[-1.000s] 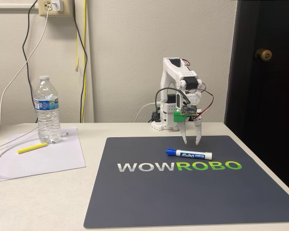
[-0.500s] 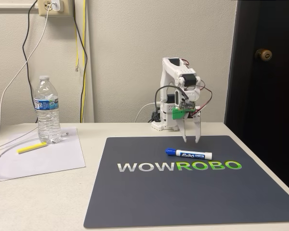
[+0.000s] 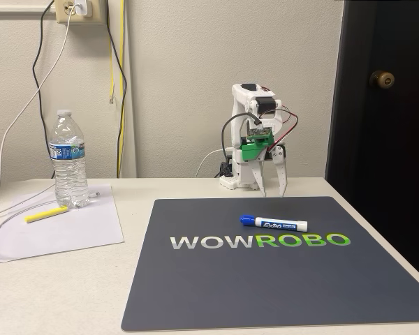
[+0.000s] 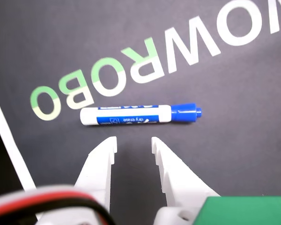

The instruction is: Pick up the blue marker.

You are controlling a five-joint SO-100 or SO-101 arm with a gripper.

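A dark mat [image 3: 265, 279] printed WOWROBO covers the table's right side. On the left, a water bottle [image 3: 69, 160] stands at the far edge of a white paper sheet [image 3: 63, 227], a yellow highlighter [image 3: 46, 214] lying just beside it. Cables hang from a wall outlet [image 3: 75, 8].

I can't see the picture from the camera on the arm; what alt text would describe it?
A blue marker lies flat on a dark mat printed WOWROBO, its cap pointing right. Below it, the gripper has two white fingers spread open, short of the marker and not touching it.

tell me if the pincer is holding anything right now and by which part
Nothing is held. The pincer is open and empty, and the blue marker lies untouched on the mat just beyond its tips.
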